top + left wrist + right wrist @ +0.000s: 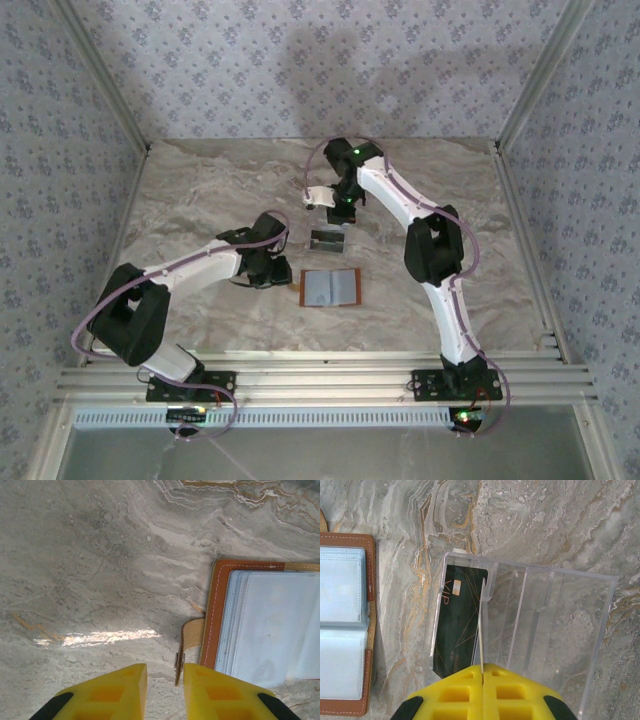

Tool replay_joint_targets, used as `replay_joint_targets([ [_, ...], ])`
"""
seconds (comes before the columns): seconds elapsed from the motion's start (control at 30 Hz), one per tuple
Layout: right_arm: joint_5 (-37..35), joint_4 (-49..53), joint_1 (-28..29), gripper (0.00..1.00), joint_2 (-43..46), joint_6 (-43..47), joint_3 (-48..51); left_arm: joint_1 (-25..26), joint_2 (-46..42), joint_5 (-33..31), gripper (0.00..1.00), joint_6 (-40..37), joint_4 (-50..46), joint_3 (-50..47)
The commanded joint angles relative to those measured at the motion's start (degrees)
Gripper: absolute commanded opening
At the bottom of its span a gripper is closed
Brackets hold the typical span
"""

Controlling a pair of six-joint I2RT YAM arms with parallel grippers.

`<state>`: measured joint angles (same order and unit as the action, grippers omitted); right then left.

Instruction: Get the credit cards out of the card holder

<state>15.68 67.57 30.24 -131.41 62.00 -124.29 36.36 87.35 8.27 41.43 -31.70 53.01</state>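
Wallet [330, 288] lies open mid-table, grey lining up, bare marble table [200, 200] all round. Right wrist view resolves a dark card [457, 625] in the clear box [560, 630] — right gripper [482, 674] clamped on a thin card [481, 630], edge-on beside it. Left gripper [165, 675] slightly parted, holding nothing, just short of the wallet's strap [189, 637].

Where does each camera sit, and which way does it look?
Top external: above, behind the bases, facing down at the table; left arm and right arm show.
Left wrist: facing down past left gripper at card holder.
Right wrist: facing down past right gripper, which pinches a pale card at the clear tray.
All share the card holder.
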Motion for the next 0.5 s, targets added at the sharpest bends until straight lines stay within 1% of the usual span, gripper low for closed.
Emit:
replay_joint_targets([
  [0.0, -1.4, 2.6, 1.0, 0.00, -2.8, 1.2, -0.8, -0.3, -2.0, 0.1, 0.27, -0.2, -0.3, -1.0],
  [0.17, -2.2, 2.4, 0.7, 0.00, -2.6, 1.1, -1.5, -0.4, -2.3, -0.3, 0.27, -0.3, -0.9, -0.7],
  [0.3, -4.5, 1.2, 0.0, 0.00, -1.6, -0.5, -1.9, -0.5, -2.2, -0.4, 0.27, -0.3, -1.1, -0.6],
  [0.47, -3.2, 0.2, -1.1, 0.00, -0.2, -2.5, -2.3, -0.4, -1.8, -0.1, 0.27, -0.4, -0.9, -0.5],
])
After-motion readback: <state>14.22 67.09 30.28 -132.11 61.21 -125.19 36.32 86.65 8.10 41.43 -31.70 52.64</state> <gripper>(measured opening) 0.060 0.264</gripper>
